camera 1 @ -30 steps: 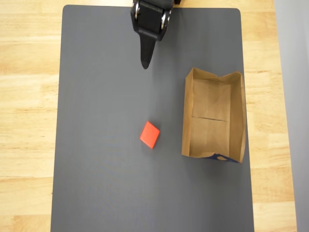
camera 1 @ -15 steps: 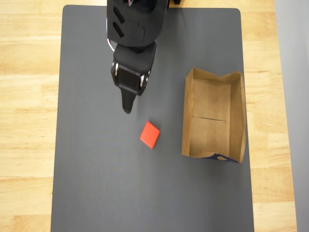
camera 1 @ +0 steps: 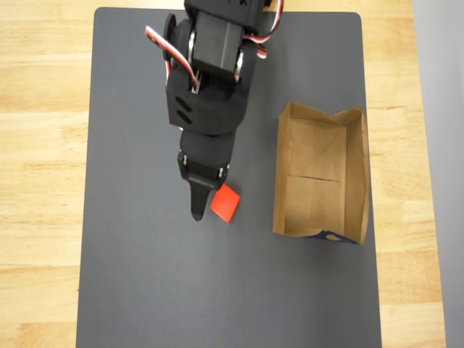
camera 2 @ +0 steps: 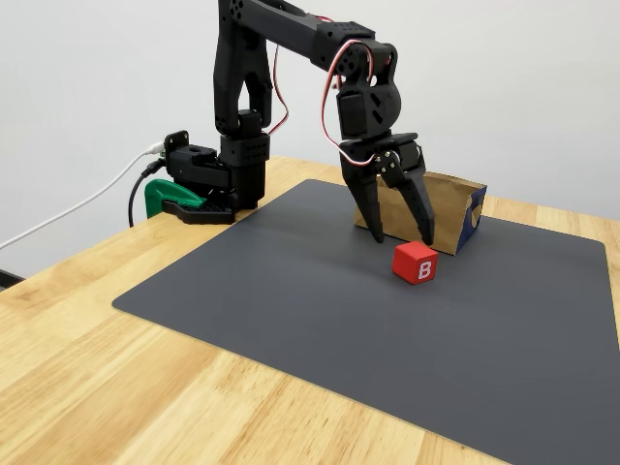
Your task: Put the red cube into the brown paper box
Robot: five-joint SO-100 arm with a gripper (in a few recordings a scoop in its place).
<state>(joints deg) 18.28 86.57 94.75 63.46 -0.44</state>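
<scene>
The red cube (camera 1: 228, 204) lies on the dark grey mat (camera 1: 145, 275), with a white letter B on one side (camera 2: 416, 263). My black gripper (camera 1: 209, 197) reaches down the overhead picture, and its body covers the cube's upper left corner. In the fixed view the gripper (camera 2: 402, 235) is open, fingers spread, tips just above and behind the cube, with nothing held. The brown paper box (camera 1: 321, 174) lies open to the right of the cube, a blue-printed bit at its near end. It shows behind the gripper (camera 2: 455, 205).
The mat lies on a wooden table (camera 1: 43, 145). The arm's base with a green clamp (camera 2: 167, 198) and cables sits at the mat's far left corner in the fixed view. Bare mat spreads left of and below the cube.
The arm has stretched from the mat's top edge down the overhead picture, until the gripper hangs at the cube. Cube and box have not moved.
</scene>
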